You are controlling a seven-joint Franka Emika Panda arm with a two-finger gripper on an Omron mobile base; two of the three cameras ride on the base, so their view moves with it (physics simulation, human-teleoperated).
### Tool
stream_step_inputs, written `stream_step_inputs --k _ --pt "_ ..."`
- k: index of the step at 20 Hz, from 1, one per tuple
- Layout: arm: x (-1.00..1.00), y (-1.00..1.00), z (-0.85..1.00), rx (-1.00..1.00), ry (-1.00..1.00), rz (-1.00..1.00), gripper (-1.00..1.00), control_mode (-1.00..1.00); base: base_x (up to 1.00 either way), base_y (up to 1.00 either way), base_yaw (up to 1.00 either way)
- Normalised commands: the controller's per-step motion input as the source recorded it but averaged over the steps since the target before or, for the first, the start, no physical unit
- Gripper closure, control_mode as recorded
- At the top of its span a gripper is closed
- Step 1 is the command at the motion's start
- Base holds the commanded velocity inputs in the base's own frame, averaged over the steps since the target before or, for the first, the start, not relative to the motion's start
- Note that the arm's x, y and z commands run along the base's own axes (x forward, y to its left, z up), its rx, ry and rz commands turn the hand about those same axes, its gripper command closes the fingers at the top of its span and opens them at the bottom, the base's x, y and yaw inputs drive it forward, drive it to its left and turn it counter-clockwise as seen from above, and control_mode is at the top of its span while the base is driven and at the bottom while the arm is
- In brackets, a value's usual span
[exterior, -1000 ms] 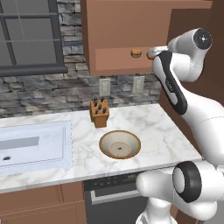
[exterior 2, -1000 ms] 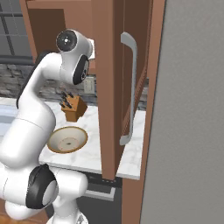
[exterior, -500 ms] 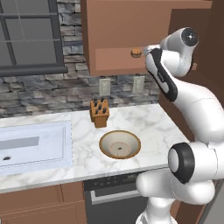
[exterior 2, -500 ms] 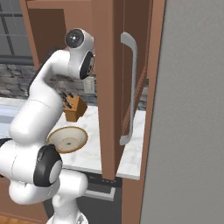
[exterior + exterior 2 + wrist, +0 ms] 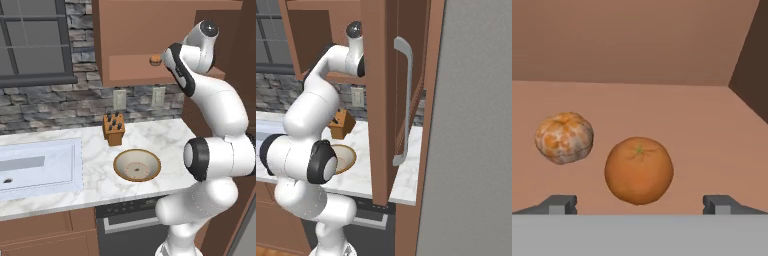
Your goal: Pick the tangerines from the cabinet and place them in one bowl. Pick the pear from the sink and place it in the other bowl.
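Two tangerines lie on the shelf board of the reddish-brown wall cabinet (image 5: pixel 135 70). The hand view shows a bright orange one (image 5: pixel 639 170) and, to its left, a duller mottled one (image 5: pixel 564 137). My gripper (image 5: pixel 639 206) is open, its fingertips (image 5: pixel 559 204) standing wide on either side of the bright tangerine and just short of it. From the left base view, the gripper (image 5: pixel 165 56) reaches into the cabinet beside a tangerine (image 5: pixel 155 60). The tan-rimmed shallow bowl (image 5: pixel 150 159) sits empty on the counter below. The pear and the other bowl are out of view.
A wooden knife block (image 5: pixel 114 129) stands behind the bowl by the stone wall. The sink (image 5: pixel 40 167) lies at the left of the marble counter. The open cabinet door (image 5: pixel 378 100) with its grey handle hangs right beside my arm, next to a tall grey panel (image 5: pixel 476 150).
The arm has swung up and forward, carrying the hand deeper into the cabinet toward the tangerines. The jaws stay open.
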Motion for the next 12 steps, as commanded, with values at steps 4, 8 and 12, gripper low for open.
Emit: stream_step_inputs --k 4,8,12 --pt "0.44 -0.06 -0.07 0.0 0.15 0.0 -1.0 -1.0 0.0 0.0 0.0" --pt "0.39 0.0 -0.18 0.0 0.02 0.0 -1.0 -1.0 0.0 0.0 0.0" --pt "0.23 0.0 -0.28 0.0 0.0 0.0 -1.0 -1.0 0.0 0.0 0.0"
